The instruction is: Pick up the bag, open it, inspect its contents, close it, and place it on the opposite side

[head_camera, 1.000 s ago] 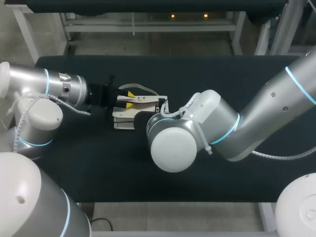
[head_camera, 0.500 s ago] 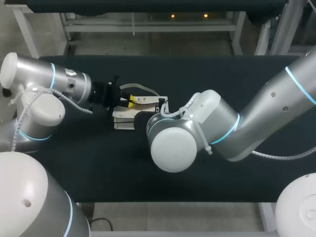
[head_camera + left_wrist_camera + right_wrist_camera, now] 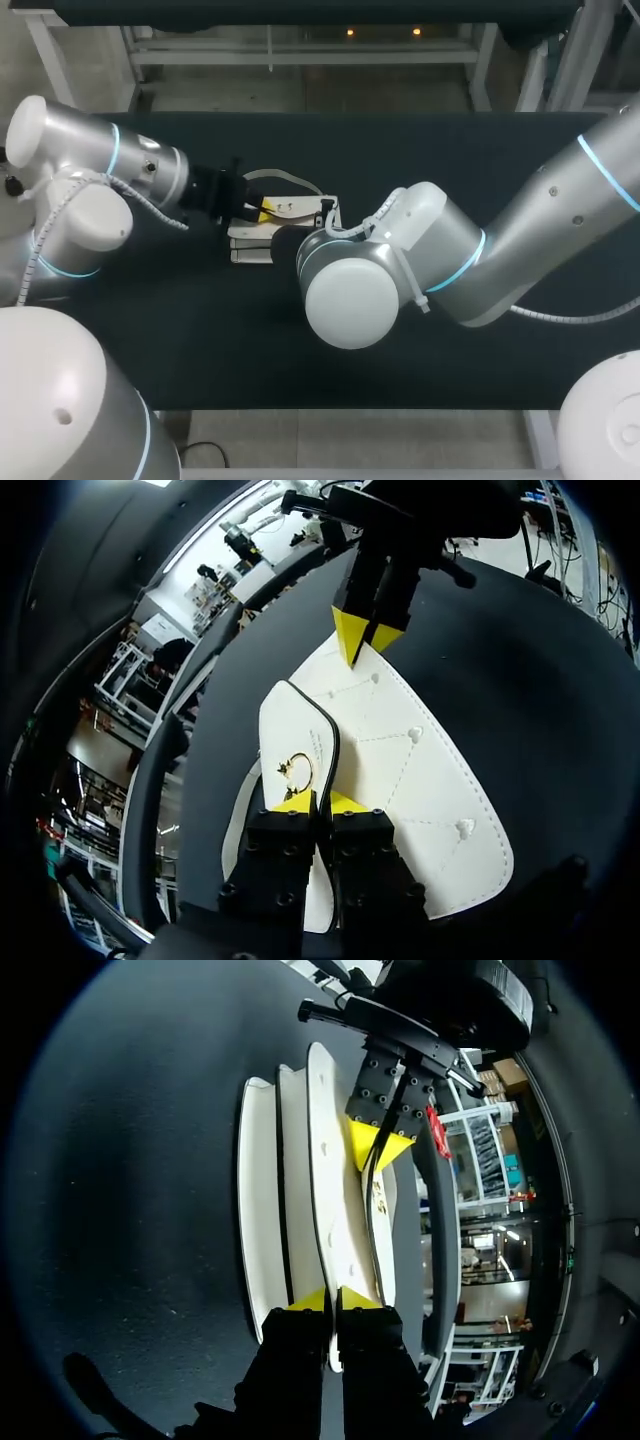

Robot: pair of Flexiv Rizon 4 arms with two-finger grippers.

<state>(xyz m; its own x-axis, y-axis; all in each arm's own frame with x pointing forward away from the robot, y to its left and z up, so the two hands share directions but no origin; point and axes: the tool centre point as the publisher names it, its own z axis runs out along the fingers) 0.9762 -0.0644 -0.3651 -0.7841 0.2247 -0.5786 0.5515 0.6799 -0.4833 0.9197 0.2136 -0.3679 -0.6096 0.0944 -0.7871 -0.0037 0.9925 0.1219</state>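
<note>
Head view: the white bag (image 3: 298, 206) lies on the black table (image 3: 450, 160). My left arm (image 3: 110, 170) comes in from the bag's left side. My left gripper (image 3: 262, 210) sits at the bag's left end, with one yellow tip showing against the white. My right arm (image 3: 430, 250) comes in from the bag's right side. Its bulky wrist hangs over the bag's right end and hides what lies beneath it.

Left wrist view: my left gripper is at the bag's near end. Its two yellow tips are drawn close together, clamped on the thin dark edge of a white panel of the bag. A small gold ring (image 3: 297, 770) sits on the bag just ahead of my fingertips, beside that edge. The bag's broad white flap (image 3: 400, 770) spreads out beside that panel, with stitched lines and a few small studs (image 3: 415, 735) on it. At the bag's far end my right gripper (image 3: 362, 640) comes down onto the flap's narrow tip. Its yellow tips are pressed together on that tip.

Right wrist view: my right gripper has both tips squeezed onto the thin edge of the flap at the bag's near end. The bag's other white layers stand edge-on just beside the flap, one next to another. At the bag's far end my left gripper pinches the dark-edged white panel, its yellow tips closed together.
</note>
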